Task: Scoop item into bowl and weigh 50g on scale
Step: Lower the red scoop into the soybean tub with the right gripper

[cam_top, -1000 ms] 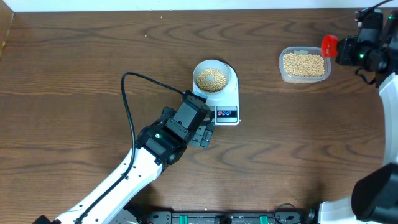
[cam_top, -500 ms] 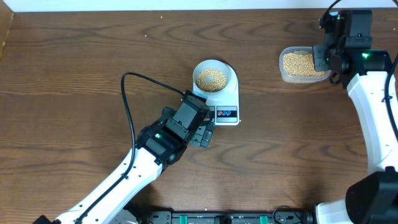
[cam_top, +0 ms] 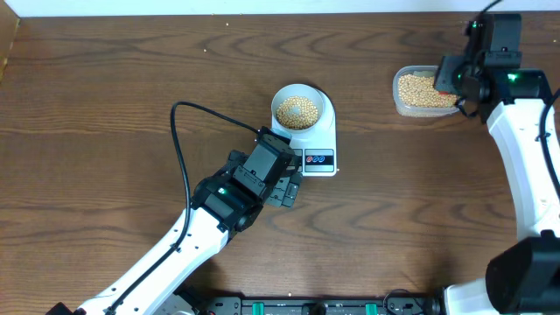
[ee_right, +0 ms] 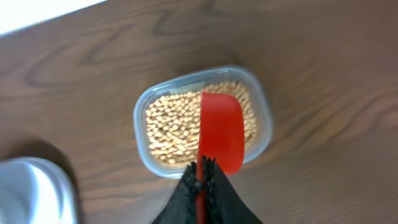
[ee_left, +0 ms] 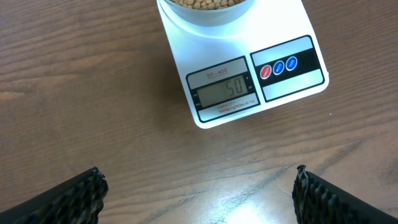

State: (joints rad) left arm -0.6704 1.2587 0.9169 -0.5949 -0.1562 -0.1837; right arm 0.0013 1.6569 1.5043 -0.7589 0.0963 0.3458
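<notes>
Swung in from the table's edge, my right claw (ee_right: 204, 177) now hangs over the tub (ee_right: 142, 109), clamped on a red scoop (ee_right: 221, 134) above its tan beans (ee_right: 168, 130). My left claw (ee_left: 199, 176), fingers wide apart, faces the scale (ee_left: 180, 43) just ahead, reading 50; the bowl (cam_top: 325, 107) on it holds beans.

A dark brown wood-grain tabletop (cam_top: 105, 87) is seen in every view, bordered along its far edge by a white strip (cam_top: 262, 7). A clear rounded-rectangular plastic tub (cam_top: 398, 103) is set near the far right corner. A red scoop (ee_right: 221, 134) is seen over the tub's right half, its handle end hidden. A black cable (cam_top: 178, 144) is arched over the wood left of centre. A black rail with green fittings (cam_top: 315, 306) is seen along the near edge
</notes>
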